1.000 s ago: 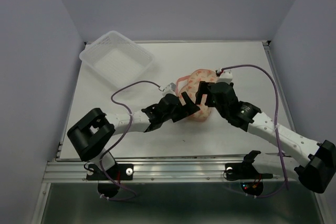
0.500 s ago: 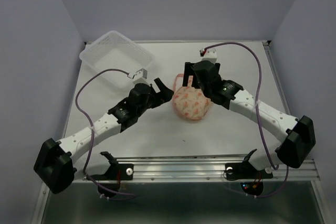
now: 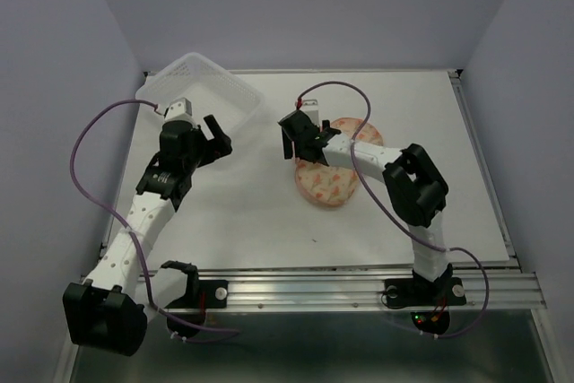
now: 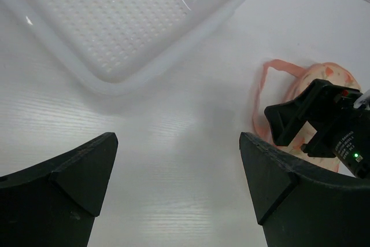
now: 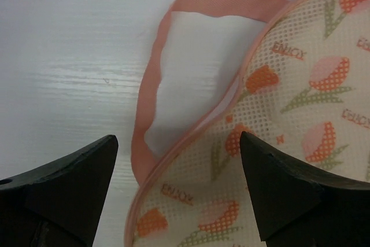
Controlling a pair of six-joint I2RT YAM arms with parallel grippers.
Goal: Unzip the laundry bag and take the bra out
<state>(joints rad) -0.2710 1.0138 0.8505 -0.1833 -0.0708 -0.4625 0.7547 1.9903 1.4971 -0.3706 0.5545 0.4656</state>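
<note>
In the middle of the top view, we are seeing the laundry bag (image 3: 332, 181) lying flat on the white table (image 3: 251, 221), its peach mesh showing orange-red flower motifs. At the bag's upper-left end the right gripper (image 3: 296, 136) is hovering with its jaws standing wide apart, and nothing is sitting between them. In the right wrist view its fingers (image 5: 63, 183) are framing the thin pink loop (image 5: 151, 79) and the bag's pink rim below. We cannot tell whether they are touching the fabric. The loop is curling out from the bag's edge onto bare table. Over on the left of the frame, the left gripper (image 3: 215, 134) is hanging well apart from the bag, jaws spread wide and holding nothing. It is just beside the lower edge of the clear tray (image 3: 211, 78), which is sitting at the table's upper left corner. From the left wrist view we are looking at the tray in the upper left, and at the bag with the right gripper over it at the right edge
</note>
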